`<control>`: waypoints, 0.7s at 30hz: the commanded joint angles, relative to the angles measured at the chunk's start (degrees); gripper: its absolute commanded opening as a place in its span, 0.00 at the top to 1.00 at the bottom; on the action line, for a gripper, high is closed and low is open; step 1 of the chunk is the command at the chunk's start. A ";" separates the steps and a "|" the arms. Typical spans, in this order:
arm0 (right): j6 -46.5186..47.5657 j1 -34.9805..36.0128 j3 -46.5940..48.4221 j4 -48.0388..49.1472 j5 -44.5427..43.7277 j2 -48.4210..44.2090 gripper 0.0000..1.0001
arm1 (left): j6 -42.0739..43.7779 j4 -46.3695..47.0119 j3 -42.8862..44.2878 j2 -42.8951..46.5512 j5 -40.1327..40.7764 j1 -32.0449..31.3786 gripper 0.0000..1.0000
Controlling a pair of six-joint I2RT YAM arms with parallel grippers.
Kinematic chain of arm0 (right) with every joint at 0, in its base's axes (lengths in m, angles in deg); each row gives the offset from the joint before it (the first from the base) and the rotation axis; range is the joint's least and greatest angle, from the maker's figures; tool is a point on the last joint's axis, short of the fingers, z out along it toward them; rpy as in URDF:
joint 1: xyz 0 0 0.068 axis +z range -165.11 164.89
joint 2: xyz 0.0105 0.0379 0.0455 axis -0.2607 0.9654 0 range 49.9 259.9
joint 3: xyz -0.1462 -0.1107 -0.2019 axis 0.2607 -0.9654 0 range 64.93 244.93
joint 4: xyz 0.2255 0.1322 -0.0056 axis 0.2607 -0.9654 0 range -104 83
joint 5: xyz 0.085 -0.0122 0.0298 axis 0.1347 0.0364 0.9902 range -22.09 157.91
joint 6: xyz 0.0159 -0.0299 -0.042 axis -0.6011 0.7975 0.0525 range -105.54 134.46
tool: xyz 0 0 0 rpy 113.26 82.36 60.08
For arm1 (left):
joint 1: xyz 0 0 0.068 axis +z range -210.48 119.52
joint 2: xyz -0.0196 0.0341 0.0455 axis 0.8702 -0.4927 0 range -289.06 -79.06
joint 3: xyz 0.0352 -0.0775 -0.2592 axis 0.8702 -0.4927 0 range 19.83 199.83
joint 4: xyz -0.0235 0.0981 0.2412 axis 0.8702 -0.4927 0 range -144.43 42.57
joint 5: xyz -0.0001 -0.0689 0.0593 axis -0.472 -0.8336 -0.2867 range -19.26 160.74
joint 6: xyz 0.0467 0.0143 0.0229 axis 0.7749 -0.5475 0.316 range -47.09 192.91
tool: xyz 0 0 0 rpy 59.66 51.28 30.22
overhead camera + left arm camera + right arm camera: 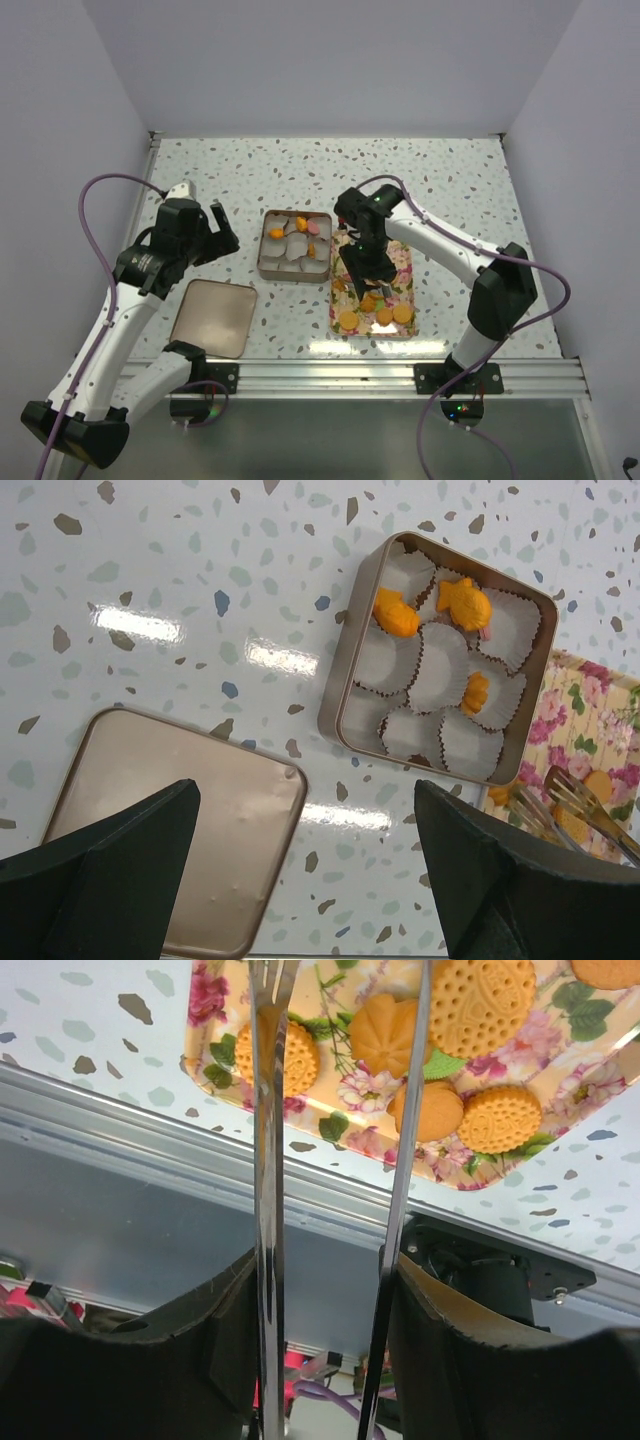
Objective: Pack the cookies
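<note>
Here, the right gripper (325, 1270) is clamped on a pair of metal tongs (265, 1160), whose two blades stand apart and reach over the near end of a flowered tray (402, 262). In the wrist view a flower-shaped cookie lies between the blades, though whether they touch it cannot be told. Most of the cookies (482, 1005) lie on that tray, which sits toward the table's near edge, right of the middle. A few more, orange and one pink, rest in white paper cups (440, 665) inside an open square tin (335, 695) just beside the tray's far left corner, around the table's middle. A bronze lid (180, 800) lies flat toward the near left corner, apart from the tin. The left gripper (305, 790) hangs above the strip between lid and tin, jaws spread wide and holding nothing. The table (450, 180) is pale speckled terrazzo, closed in by plain white walls (320, 60) on the left, far and right sides, with a metal rail (330, 378) along the near edge. Bare terrazzo runs across the far half and down the right edge. Purple cables (95, 200) loop off both arms.
</note>
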 commanded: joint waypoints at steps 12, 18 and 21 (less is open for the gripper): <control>-0.55 0.83 3.85 -1.30 1.30 -0.90 0.49 | 2.35 2.33 0.02 -0.44 2.16 0.29 0.06; 0.06 0.92 1.38 -0.16 1.83 -0.47 0.49 | 2.26 2.77 0.02 -0.79 2.51 0.29 0.06; 0.50 0.92 0.77 0.10 1.92 -0.03 0.49 | 2.17 3.04 -0.16 -1.23 2.33 0.29 0.05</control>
